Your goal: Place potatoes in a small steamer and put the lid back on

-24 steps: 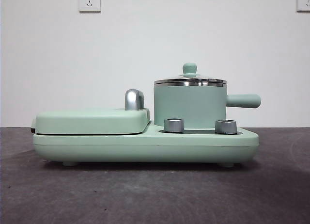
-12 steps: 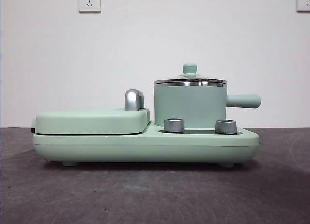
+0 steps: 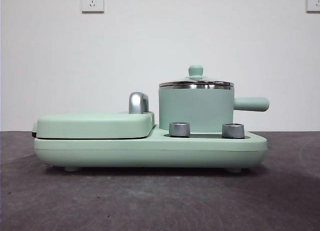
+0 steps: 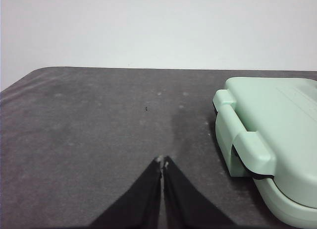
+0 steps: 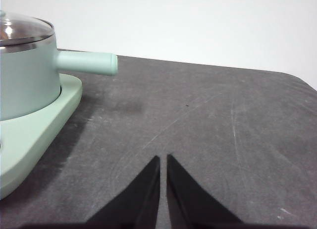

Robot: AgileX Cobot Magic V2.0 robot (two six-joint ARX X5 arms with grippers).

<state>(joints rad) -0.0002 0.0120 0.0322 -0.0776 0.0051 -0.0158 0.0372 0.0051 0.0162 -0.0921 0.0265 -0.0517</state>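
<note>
Nothing differs from the earlier front frames: the small steamer (image 3: 196, 110) sits right of centre in the front view, on the mint-green cooker base (image 3: 150, 150), with the lid (image 3: 196, 82) closed on its steel rim and its stubby handle pointing toward the right edge. No potato shows in any view, and whether one lies inside the pot cannot be told. No brand, label or writing can be read anywhere.

To the left on the base lies the flat grill cover (image 3: 95, 125) with its chrome handle (image 3: 138, 102); two steel knobs (image 3: 179, 129) stand in front of the pot. Two wall sockets (image 3: 92, 0) sit at the top edge.

Both arms wait over the dark desk (image 3: 150, 201), well apart from the steamer. The left pincer (image 4: 163, 162) is clenched with nothing in it, near the grill end; the right pincer (image 5: 163, 158) is likewise clenched and empty, out beyond the pot's handle.
</note>
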